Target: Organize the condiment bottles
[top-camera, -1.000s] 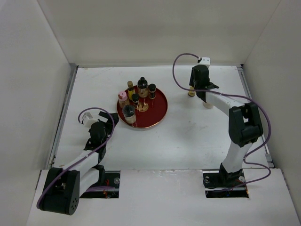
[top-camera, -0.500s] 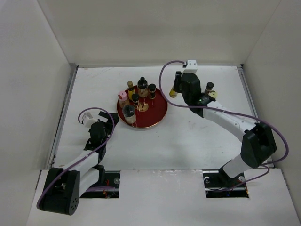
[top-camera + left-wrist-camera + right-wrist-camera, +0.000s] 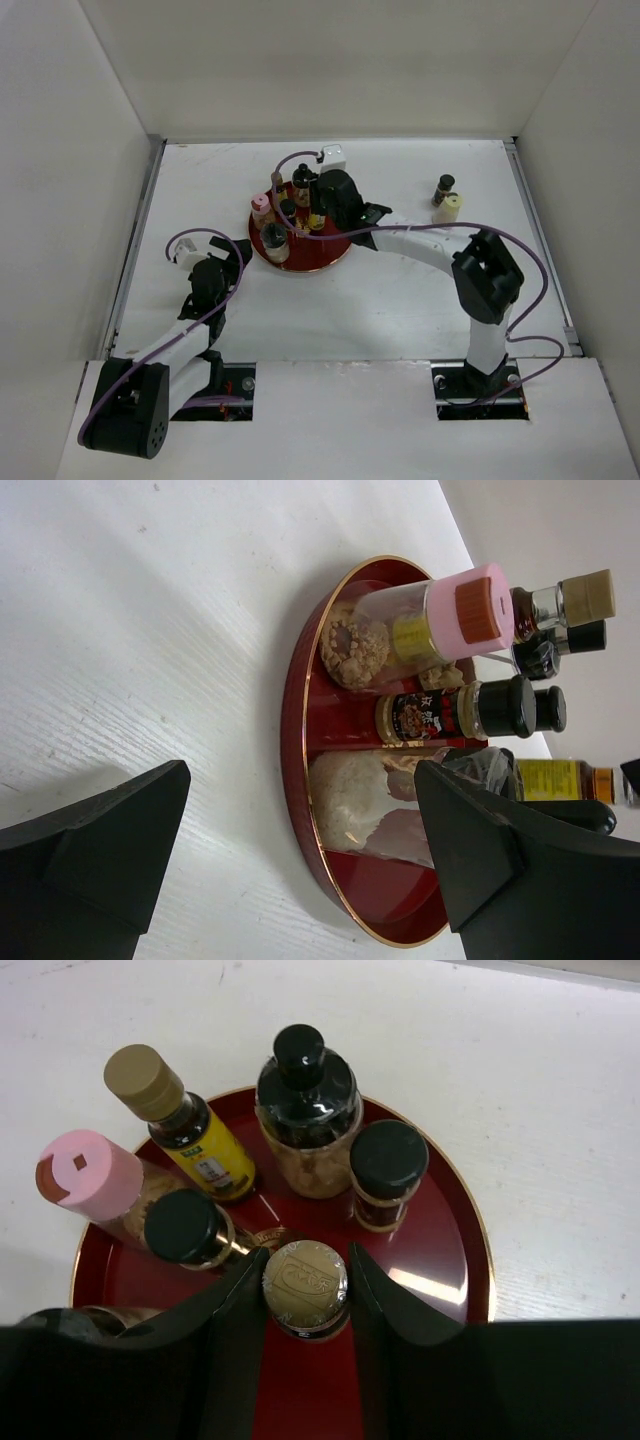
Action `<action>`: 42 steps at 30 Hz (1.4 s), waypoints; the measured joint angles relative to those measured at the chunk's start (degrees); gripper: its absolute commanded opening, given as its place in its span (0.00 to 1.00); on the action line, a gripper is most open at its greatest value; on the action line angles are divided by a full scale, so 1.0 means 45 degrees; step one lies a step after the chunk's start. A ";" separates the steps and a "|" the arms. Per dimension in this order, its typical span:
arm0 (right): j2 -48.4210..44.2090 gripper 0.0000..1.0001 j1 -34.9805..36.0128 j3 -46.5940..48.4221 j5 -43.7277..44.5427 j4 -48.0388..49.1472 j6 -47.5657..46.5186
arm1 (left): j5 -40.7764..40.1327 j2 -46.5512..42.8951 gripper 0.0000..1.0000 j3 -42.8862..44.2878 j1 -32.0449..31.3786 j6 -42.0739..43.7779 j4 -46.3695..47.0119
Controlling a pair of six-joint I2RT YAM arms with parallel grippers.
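Note:
My right gripper (image 3: 317,217) is over the round red tray (image 3: 338,250), shut on a small gold-capped bottle (image 3: 306,1278) held upright near the tray's middle. Around it on the tray (image 3: 470,1260) stand a pink-capped jar (image 3: 85,1175), a yellow-labelled tan-capped bottle (image 3: 180,1125), a black-topped jar (image 3: 305,1100) and two black-capped jars (image 3: 388,1165) (image 3: 185,1225). A dark bottle (image 3: 443,188) and a pale yellow-capped one (image 3: 449,208) stand on the table at far right. My left gripper (image 3: 228,255) is open and empty just left of the tray (image 3: 295,740).
White walls enclose the table on the left, back and right. A purple cable loops over each arm. In the left wrist view a jar of white powder (image 3: 370,800) stands at the tray's near edge, beside the pink-capped jar (image 3: 440,620).
My right arm has swung left from the far right of the table to the tray, carrying the gold-capped bottle. The left arm has not moved.

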 measured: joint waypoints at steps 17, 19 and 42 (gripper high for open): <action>0.1404 0.45 0.0000 0.0777 0.0107 0.0845 -0.0393 | 0.0039 0.0000 1.00 0.0000 0.0000 0.0000 -0.0005; 0.1404 0.56 0.0000 0.0777 0.0097 0.0928 -0.0389 | 0.0039 0.0000 1.00 0.0000 0.0000 0.0000 -0.0005; -0.7087 0.66 -0.6115 -0.7179 0.1078 0.2147 0.1127 | 0.0039 -0.0044 1.00 0.0000 0.0010 0.0000 -0.0005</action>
